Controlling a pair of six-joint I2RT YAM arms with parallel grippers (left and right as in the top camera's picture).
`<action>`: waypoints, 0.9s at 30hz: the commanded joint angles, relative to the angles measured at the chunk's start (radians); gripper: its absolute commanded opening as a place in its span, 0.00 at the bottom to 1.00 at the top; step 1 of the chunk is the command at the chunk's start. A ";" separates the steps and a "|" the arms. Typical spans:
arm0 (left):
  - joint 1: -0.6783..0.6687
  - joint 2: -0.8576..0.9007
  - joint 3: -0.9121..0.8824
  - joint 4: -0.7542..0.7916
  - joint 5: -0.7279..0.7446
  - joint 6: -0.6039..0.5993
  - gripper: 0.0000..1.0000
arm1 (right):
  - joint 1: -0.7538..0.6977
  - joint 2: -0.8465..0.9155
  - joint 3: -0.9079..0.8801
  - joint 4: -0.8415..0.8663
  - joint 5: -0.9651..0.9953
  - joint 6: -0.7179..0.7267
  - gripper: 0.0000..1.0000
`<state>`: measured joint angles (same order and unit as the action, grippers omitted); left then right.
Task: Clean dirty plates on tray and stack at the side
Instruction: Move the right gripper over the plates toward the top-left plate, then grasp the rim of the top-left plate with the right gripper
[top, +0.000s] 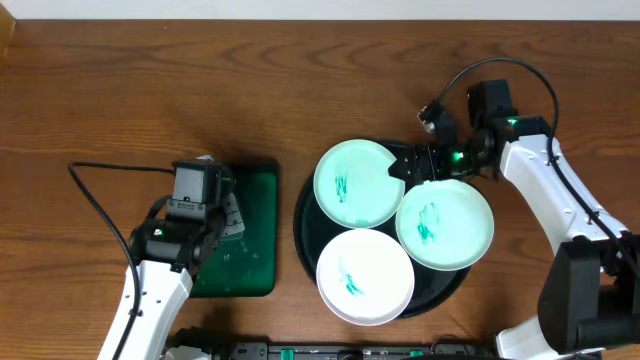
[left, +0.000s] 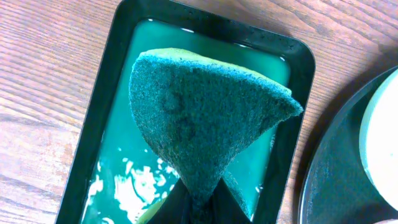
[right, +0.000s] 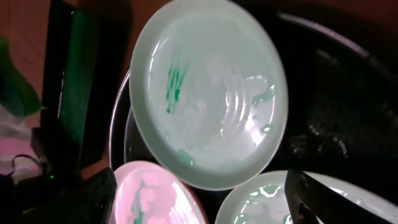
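Overhead: brown wood table (top: 150, 90), pale wall strip along far edge. Black tray (top: 300, 228) sits centre-right and carries three plates, each w/ teal marks: upper-left plate (top: 355, 183), right plate (top: 445, 224), near plate (top: 365, 276). All three crowd together and overhang the rim; bare wood lies far-left and along the far side. Green tray (top: 255, 235) lies just left of the black tray, w/ a narrow strip of wood between. L gripper (top: 225, 215) hangs over the green tray; R gripper (top: 412, 165) is at the black tray's far rim, between the upper-left and right plates.

L wrist: jaws closed on green sponge (left: 205, 118), held above the liquid in the green tray; black tray rim at right edge.

R wrist: jaws apart, nothing clamped; one finger (right: 311, 202) low right; upper-left plate fills centre.
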<state>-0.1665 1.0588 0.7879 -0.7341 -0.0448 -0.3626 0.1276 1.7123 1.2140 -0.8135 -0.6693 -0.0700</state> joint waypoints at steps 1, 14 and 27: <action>0.000 -0.001 0.021 -0.002 -0.019 -0.002 0.07 | 0.012 0.009 -0.004 0.019 0.018 -0.017 0.84; 0.000 -0.001 0.021 -0.002 -0.019 -0.002 0.07 | 0.029 0.093 -0.108 0.142 -0.002 0.010 0.82; 0.000 -0.001 0.021 -0.006 -0.019 -0.002 0.07 | 0.085 0.185 -0.117 0.238 0.008 0.064 0.79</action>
<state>-0.1665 1.0588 0.7879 -0.7368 -0.0448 -0.3626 0.2035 1.8790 1.1046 -0.5877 -0.6548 -0.0372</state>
